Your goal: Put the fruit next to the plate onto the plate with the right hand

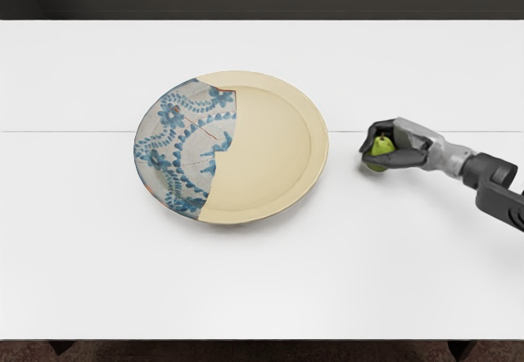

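Head view: right robot hand (391,145) closed around small green fruit (381,146), low over the table (246,296); lifted or not, cannot tell. To the left of the robot hand, near but apart, the plate (318,145), nothing on it. Step in hand, by the look of it: grasp made, carry pending. Next: raise clear of the rim, sweep left, lower onto the plate, release.

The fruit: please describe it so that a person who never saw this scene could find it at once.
On the white table lies a cream plate with a blue pattern on its left part. To the plate's right, apart from it, the dark right hand is closed around the fruit. It is small and yellow-green, the only green thing.
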You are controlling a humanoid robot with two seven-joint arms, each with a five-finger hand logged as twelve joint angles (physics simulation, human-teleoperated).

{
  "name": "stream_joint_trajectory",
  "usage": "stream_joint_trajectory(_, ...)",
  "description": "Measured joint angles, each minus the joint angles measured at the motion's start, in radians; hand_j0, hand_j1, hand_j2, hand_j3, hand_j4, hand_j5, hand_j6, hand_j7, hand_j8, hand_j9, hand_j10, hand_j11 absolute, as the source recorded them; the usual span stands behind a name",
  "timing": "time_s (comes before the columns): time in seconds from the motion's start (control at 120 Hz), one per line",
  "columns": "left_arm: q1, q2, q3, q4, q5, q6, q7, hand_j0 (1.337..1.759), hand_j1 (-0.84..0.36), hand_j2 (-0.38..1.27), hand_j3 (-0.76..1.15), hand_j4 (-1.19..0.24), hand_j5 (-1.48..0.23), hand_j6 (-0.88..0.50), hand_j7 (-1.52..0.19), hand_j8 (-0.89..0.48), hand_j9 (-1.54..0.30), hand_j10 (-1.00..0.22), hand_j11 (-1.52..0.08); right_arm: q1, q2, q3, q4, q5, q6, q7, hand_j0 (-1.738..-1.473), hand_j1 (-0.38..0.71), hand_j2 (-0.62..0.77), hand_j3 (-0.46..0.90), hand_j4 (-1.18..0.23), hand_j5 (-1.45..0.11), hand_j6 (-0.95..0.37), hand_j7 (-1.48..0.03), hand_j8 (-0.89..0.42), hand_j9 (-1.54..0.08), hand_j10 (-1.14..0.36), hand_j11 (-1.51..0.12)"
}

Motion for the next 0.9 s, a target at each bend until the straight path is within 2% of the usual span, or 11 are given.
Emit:
stream_joint_trajectory(0.175,0.000,0.000,0.000,0.000,0.000,0.000,0.000,1.658,0.35,0.00,0.00,0.00,0.00,0.00,0.00,0.00,0.00,0.00,0.00,0.049,-0.025,0.008,0.001,0.038,0.111,-0.011,-1.630,0.43,-0.04,0.00,-0.81,-1.24,-0.71,-1.13,-0.35,-1.22,-0.36,-1.18)
stream_joint_trajectory(0.4,0.000,0.000,0.000,0.000,0.000,0.000,0.000,1.658,0.35,0.00,0.00,0.00,0.00,0.00,0.00,0.00,0.00,0.00,0.00,0.122,-0.028,0.009,0.012,0.134,0.136,-0.066,-1.626,0.43,-0.05,0.00,-0.81,-1.25,-0.70,-1.13,-0.34,-1.23,-0.34,-1.21)
stream_joint_trajectory(0.55,0.000,0.000,0.000,0.000,0.000,0.000,0.000,1.658,0.35,0.00,0.00,0.00,0.00,0.00,0.00,0.00,0.00,0.00,0.00,0.153,-0.020,0.009,0.069,0.193,0.139,-0.100,-1.624,0.44,-0.05,0.00,-0.81,-1.25,-0.71,-1.13,-0.34,-1.23,-0.34,-1.22)
stream_joint_trajectory(0.683,0.000,0.000,0.000,0.000,0.000,0.000,0.000,1.658,0.35,0.00,0.00,0.00,0.00,0.00,0.00,0.00,0.00,0.00,0.00,0.191,0.032,0.009,0.108,0.231,0.141,-0.152,-1.623,0.44,-0.05,0.00,-0.81,-1.26,-0.70,-1.13,-0.33,-1.24,-0.33,-1.23)
stream_joint_trajectory(0.9,0.000,0.000,0.000,0.000,0.000,0.000,0.000,1.658,0.35,0.00,0.00,0.00,0.00,0.00,0.00,0.00,0.00,0.00,0.00,0.244,0.167,0.006,0.120,0.242,0.142,-0.226,-1.624,0.42,-0.07,0.00,-0.80,-1.27,-0.71,-1.13,-0.33,-1.24,-0.33,-1.23)
